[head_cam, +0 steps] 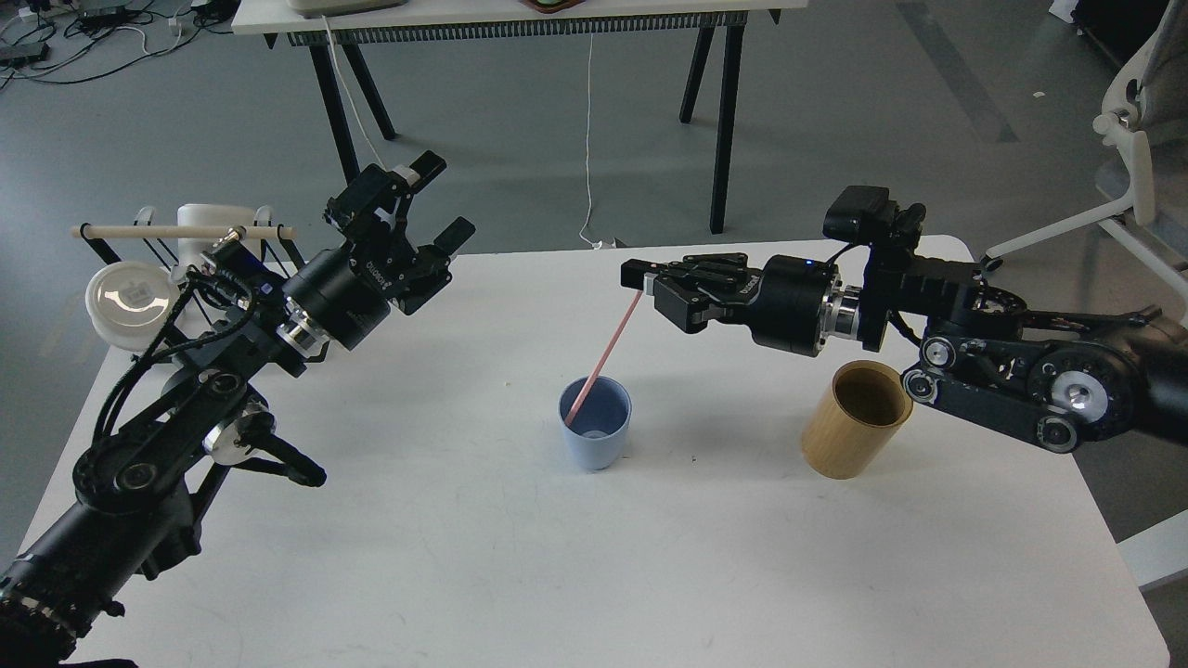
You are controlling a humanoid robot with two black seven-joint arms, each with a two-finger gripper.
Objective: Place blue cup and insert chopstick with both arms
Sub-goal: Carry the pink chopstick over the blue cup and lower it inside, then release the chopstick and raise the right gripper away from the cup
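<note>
The big white table (520, 575) holds everything. The left gripper (419, 215) hangs over the table's far left corner with its fingers spread wide and nothing in them. The right gripper (639, 278) pinches the top of the pink chopstick (605, 351). A tan wooden holder (854, 422) stands to the right. The blue cup (594, 424) stands upright mid-table. The chopstick's low end is inside the cup.
</note>
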